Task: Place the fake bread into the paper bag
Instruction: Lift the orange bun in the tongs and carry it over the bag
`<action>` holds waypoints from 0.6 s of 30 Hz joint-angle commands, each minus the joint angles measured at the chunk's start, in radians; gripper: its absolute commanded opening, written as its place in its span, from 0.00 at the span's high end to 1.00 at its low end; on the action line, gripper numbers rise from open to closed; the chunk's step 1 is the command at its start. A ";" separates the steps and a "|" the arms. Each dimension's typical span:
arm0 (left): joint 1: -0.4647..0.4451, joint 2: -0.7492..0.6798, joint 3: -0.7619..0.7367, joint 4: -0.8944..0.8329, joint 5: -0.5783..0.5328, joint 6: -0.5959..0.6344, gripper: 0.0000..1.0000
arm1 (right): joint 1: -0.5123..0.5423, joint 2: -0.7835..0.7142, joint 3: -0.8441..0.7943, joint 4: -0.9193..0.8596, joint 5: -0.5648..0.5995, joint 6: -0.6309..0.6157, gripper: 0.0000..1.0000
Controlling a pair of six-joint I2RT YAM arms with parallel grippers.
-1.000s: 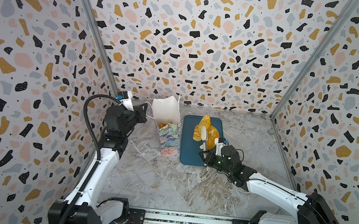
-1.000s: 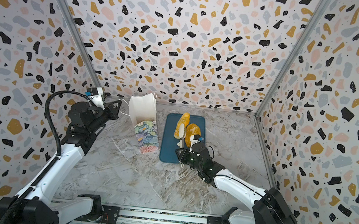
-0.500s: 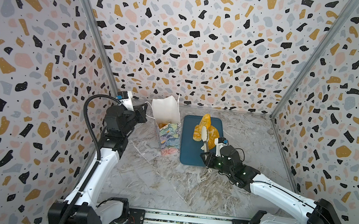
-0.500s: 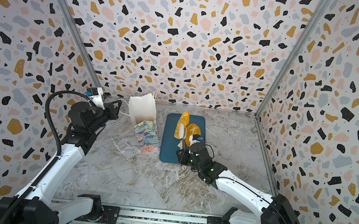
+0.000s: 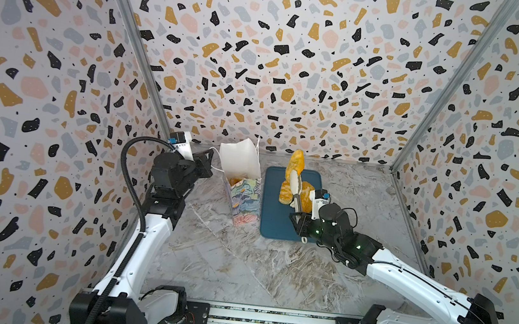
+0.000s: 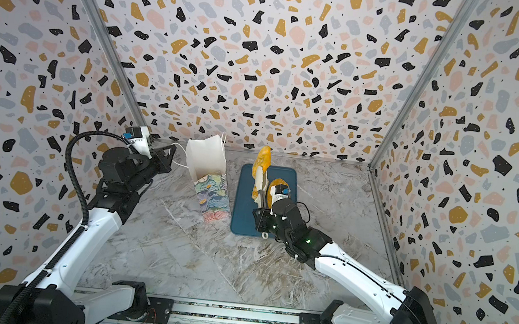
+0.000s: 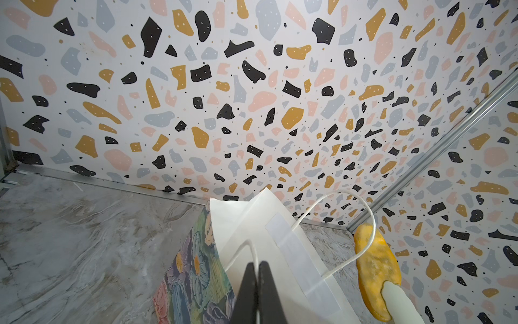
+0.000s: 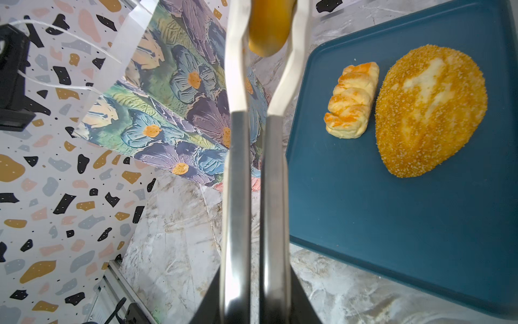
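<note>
My left end effector point(image 7: 257, 268) is pinched shut on a white cord handle point(image 7: 238, 252) of the paper bag point(image 5: 244, 197), which stands on the counter point(image 5: 239, 267). My right end effector point(image 5: 298, 220) is squeezed shut on tongs point(image 8: 238, 168). The tongs hold a yellow bread point(image 5: 296, 163) up in the air, just beside the bag. A plaited bread point(image 8: 351, 101) and a seeded loaf point(image 8: 429, 112) lie on the blue tray point(image 5: 273, 219).

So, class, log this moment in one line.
left gripper: shut on cord handle | right gripper: shut on tongs | tongs: holding bread up beside paper bag
</note>
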 commanded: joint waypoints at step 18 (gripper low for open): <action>-0.004 -0.013 0.016 0.045 0.013 0.001 1.00 | 0.097 0.029 0.278 -0.139 0.137 -0.142 0.90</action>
